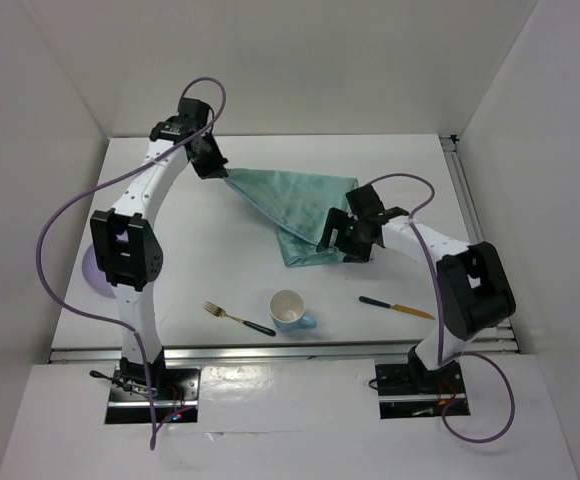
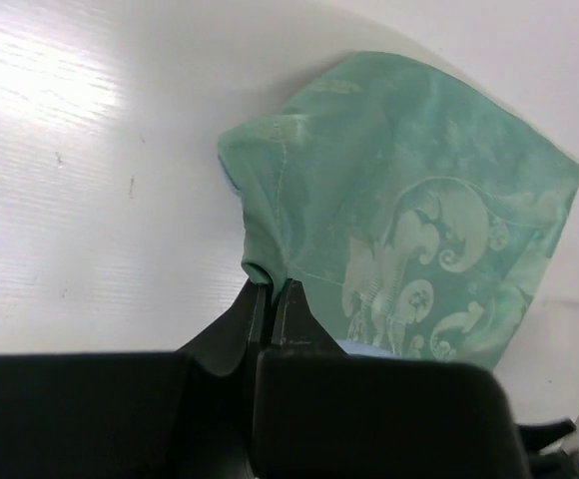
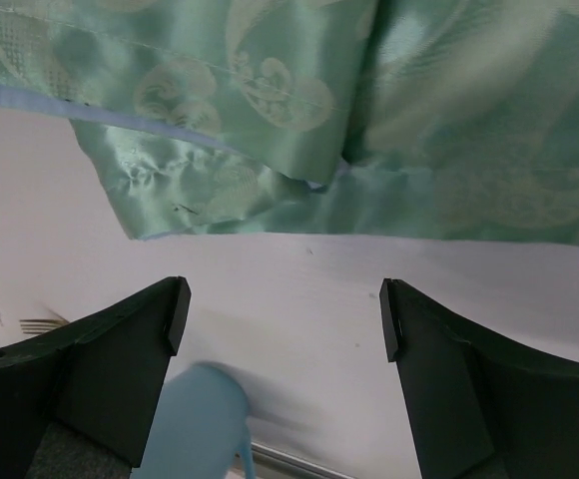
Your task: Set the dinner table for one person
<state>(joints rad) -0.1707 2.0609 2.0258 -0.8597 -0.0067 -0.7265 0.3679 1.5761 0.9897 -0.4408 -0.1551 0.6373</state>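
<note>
A teal patterned cloth (image 1: 300, 205) lies partly folded on the white dinner table (image 1: 400, 160). My left gripper (image 1: 222, 172) is shut on the cloth's left corner (image 2: 265, 261) and holds it pulled taut. My right gripper (image 1: 330, 240) is open and empty, just above the table by the cloth's near corner (image 3: 220, 190). A light blue mug (image 1: 290, 310) stands near the front edge; it shows blurred in the right wrist view (image 3: 195, 424). A fork (image 1: 238, 318) lies left of the mug. A knife (image 1: 395, 306) lies to its right.
A pale lilac plate (image 1: 95, 272) sits at the table's left edge, mostly hidden behind the left arm. An aluminium rail (image 1: 270, 350) runs along the near edge, and white walls enclose the table on three sides.
</note>
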